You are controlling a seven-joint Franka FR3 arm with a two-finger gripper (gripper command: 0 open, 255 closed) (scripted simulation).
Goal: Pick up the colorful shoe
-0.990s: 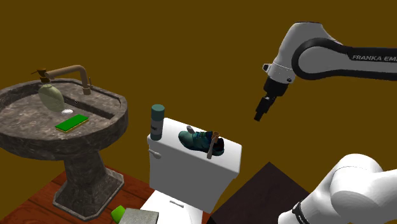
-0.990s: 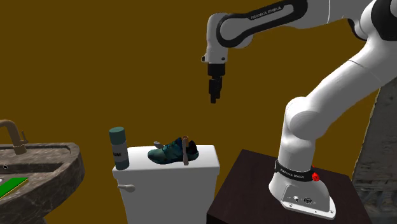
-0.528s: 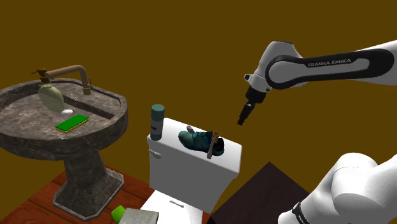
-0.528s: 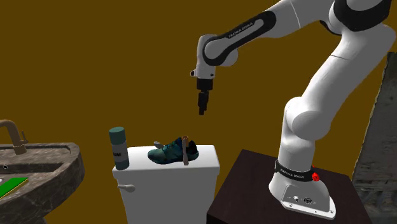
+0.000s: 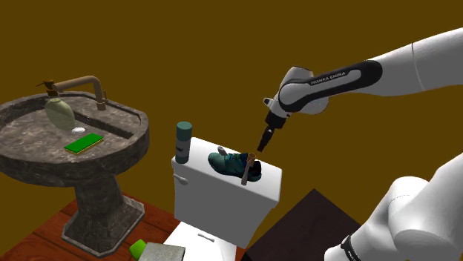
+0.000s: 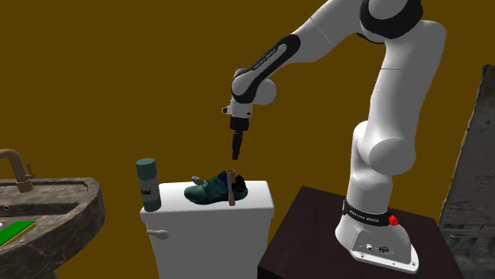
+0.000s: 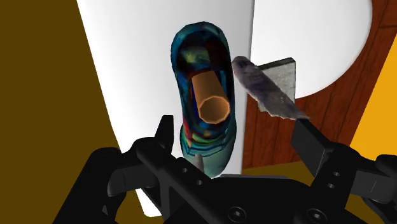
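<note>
The colorful shoe (image 5: 234, 164), teal and dark blue, lies on the white toilet tank lid (image 5: 200, 172). A brown tube (image 5: 248, 169) sticks up out of the shoe's opening (image 7: 213, 102). My gripper (image 5: 263, 142) hangs just above the shoe's end nearest the stand, pointing down at it. From the second exterior view the gripper (image 6: 234, 154) is right over the tube (image 6: 230, 187) and the shoe (image 6: 212, 189). Looking along the hand, the gripper (image 7: 236, 137) is open, its fingers apart and empty, with the shoe (image 7: 202, 95) straight below them.
A teal spray can (image 5: 183, 142) stands at the tank's far end from the stand. A stone pedestal sink (image 5: 111, 156) at the shoulder view's left holds a green pad (image 5: 83, 142) and a bottle (image 5: 59, 110). The dark stand (image 6: 317, 230) is beside the toilet.
The arm has swung toward the toilet and come down. The gripper went from high up beside the tank to just above the shoe. The shoe has not moved.
</note>
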